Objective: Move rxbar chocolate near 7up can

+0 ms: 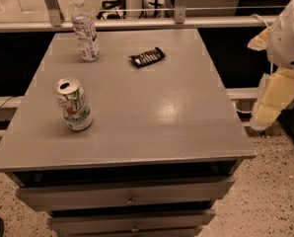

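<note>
Rxbar chocolate (147,58) is lying flat on the grey surface (152,117), in the back half and a bit right of the middle. It's turned at a slight angle w/ the white lettering facing up. 7up can (74,105) stands upright near the front left, silver top up w/ a dark opening showing in it. So bar and can are well apart, pretty much diagonal from each other across the top. Clear water bottle (85,29) w/ a white cap stands upright at the back left, near the bar but not touching it (the bottle's def closer to the bar than the can is).

Gripper (275,100) is off the surface altogether, hanging past the right edge, about level w/ the middle of that side. It's a pale cream colour and sits under the rounded white part of the arm (290,38). It's over the speckled floor (270,201), not over the top, and well apart from both bar and can. It's fully open.

Under the surface there's a stack of grey drawers (129,194) w/ small round knobs. A metal rail (226,21) runs along behind the back edge.
</note>
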`<state>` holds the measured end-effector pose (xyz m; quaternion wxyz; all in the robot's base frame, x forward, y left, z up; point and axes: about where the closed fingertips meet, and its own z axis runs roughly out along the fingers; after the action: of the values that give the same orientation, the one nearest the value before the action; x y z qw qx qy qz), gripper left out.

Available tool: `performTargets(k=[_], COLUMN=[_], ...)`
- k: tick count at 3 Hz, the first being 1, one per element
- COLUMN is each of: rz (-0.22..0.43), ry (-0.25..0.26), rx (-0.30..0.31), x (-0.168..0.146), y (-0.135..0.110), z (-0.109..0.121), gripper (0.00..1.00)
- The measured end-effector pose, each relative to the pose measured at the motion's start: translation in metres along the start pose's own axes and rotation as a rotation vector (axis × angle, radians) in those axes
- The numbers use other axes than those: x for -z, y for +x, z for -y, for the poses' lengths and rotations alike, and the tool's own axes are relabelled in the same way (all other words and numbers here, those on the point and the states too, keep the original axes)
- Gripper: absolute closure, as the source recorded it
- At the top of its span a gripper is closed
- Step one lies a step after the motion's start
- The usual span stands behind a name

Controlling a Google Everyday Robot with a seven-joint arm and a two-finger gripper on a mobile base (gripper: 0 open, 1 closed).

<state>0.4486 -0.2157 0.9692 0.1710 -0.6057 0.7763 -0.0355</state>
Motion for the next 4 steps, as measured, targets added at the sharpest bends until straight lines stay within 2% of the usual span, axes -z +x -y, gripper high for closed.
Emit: performTargets(k=[1,2,3,4], rz=[0.073,0.169,0.289,0.414], ry=[0.031,0.055,0.061,0.049], rx=[0.011,0.004,-0.023,-0.071], x=[-0.03,-0.067,-0.093,-0.11], y=[-0.006,-0.019,-0.039,-0.062], z=[0.031,0.078,0.131,0.173], gripper=[0.0,0.0,0.0,0.0])
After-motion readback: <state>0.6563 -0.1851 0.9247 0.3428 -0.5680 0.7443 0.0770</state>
